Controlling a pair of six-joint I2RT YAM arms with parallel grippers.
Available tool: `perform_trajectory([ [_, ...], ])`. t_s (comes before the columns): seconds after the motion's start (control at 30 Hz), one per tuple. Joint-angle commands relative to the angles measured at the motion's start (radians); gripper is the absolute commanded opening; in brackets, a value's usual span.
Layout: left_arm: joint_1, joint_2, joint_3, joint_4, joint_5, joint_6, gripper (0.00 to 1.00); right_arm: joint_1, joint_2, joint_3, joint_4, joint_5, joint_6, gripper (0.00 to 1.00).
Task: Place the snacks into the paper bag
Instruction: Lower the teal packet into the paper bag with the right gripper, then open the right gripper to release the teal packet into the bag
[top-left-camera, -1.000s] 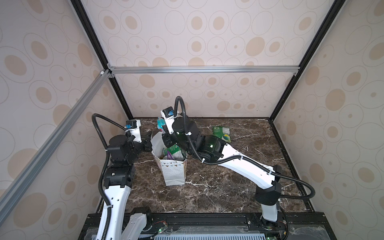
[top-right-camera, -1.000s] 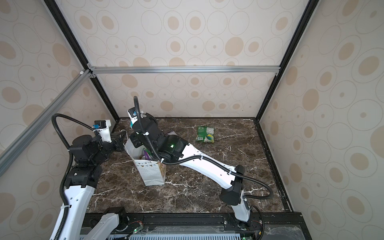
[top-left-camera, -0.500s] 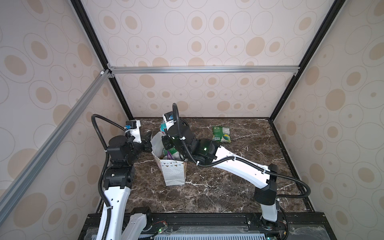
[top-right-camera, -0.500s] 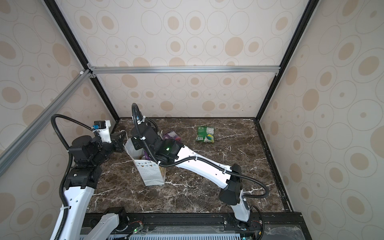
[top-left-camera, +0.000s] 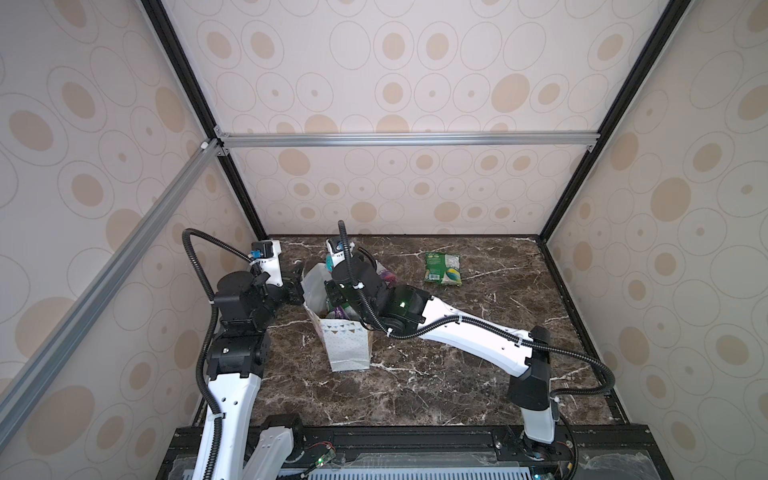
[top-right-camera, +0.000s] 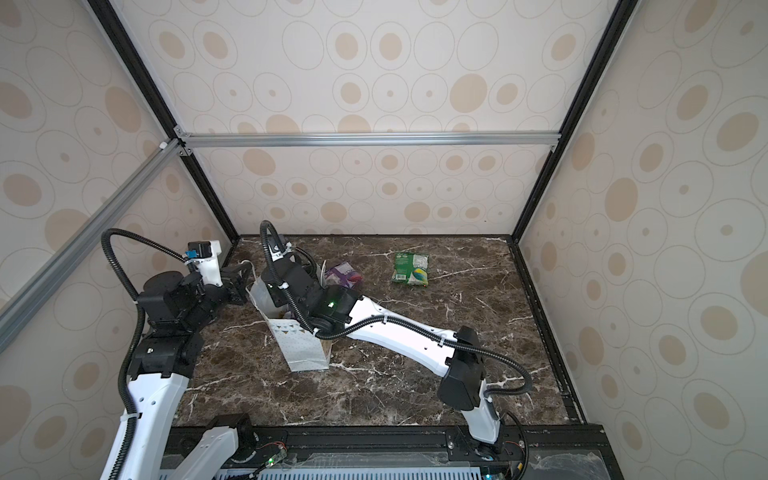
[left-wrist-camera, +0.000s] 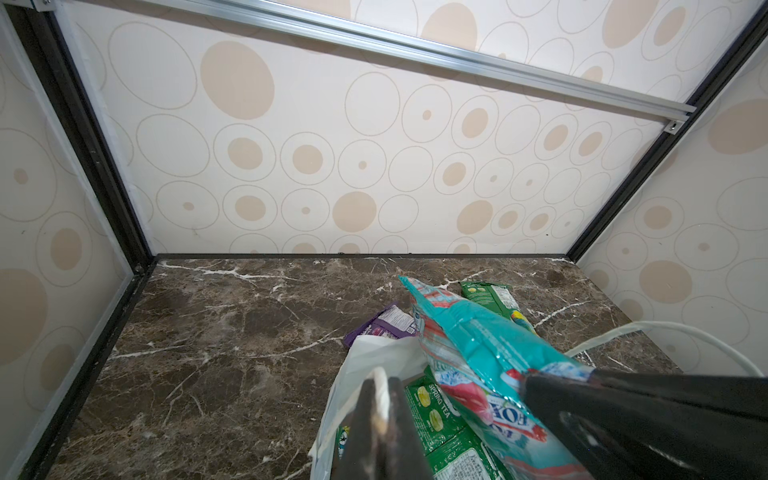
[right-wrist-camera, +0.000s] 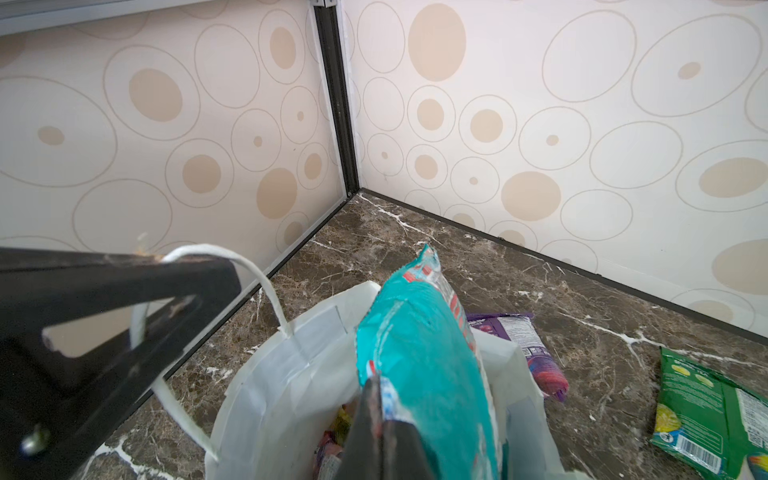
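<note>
My right gripper (right-wrist-camera: 380, 399) is clamped on one end of the teal packet (right-wrist-camera: 419, 357), which stands tilted in the mouth of the paper bag (right-wrist-camera: 286, 374), most of it above the rim. My left gripper (left-wrist-camera: 380, 386) is pinched shut on the bag's side, on what looks like a cord handle (right-wrist-camera: 266, 286), holding the mouth wide. Inside lie green packets (left-wrist-camera: 432, 411). I judge this to be the drop step: next I should lower a little, part the right jaws and lift clear without dragging the rim. Just beyond the bag a purple packet (right-wrist-camera: 536, 353) lies on the marble table (top-left-camera: 415, 395), and farther off a lone green packet (right-wrist-camera: 706, 415) waits
</note>
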Motion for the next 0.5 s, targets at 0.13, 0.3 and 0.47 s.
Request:
perform_trajectory([
  [0.13, 0.008, -0.015, 0.011, 0.019, 0.009, 0.013, 0.0, 0.011, -0.041, -0.019, 0.037, -0.023, -0.005, 0.06],
  [0.3, 0.009, -0.017, 0.012, 0.02, 0.007, 0.013, 0.0, 0.01, -0.048, -0.024, 0.007, -0.025, -0.003, 0.16],
  [0.47, 0.008, -0.016, 0.012, 0.02, 0.004, 0.015, 0.0, 0.01, -0.058, -0.038, 0.01, -0.035, -0.002, 0.19],
])
